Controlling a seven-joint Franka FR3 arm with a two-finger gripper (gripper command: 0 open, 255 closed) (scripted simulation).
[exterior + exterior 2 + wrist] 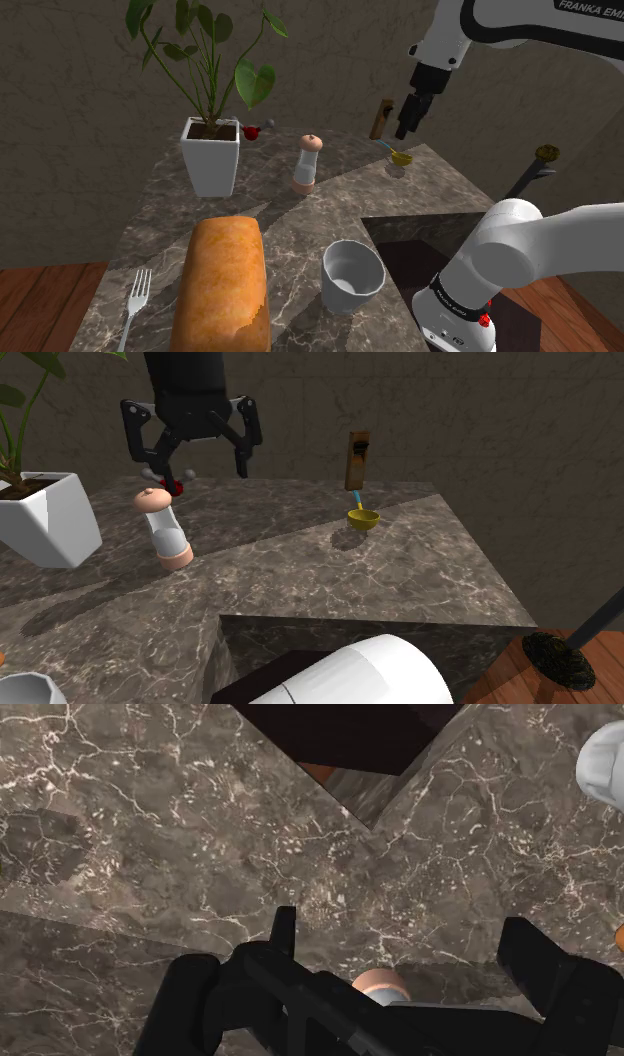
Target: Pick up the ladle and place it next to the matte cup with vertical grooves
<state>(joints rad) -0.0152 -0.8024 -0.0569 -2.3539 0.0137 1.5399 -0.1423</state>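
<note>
1. Dark, white-veined marble surface (160,205), stepped around a black square recess (410,235).
2. Rough, mottled grey-brown wall (70,110) close behind.
3. Reddish wooden plank floor (40,295) below, at either side.
4. Dim, soft light throughout.

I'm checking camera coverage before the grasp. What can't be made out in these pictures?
1. Ladle: tiny in the shoulder view; whether its handle touches the brown block behind it is unclear.
2. Cup: cut off by the second exterior view's lower-left corner; no grooves discernible in the shoulder view.
3. Pepper mill: mostly hidden behind the gripper in the wrist view.
</note>
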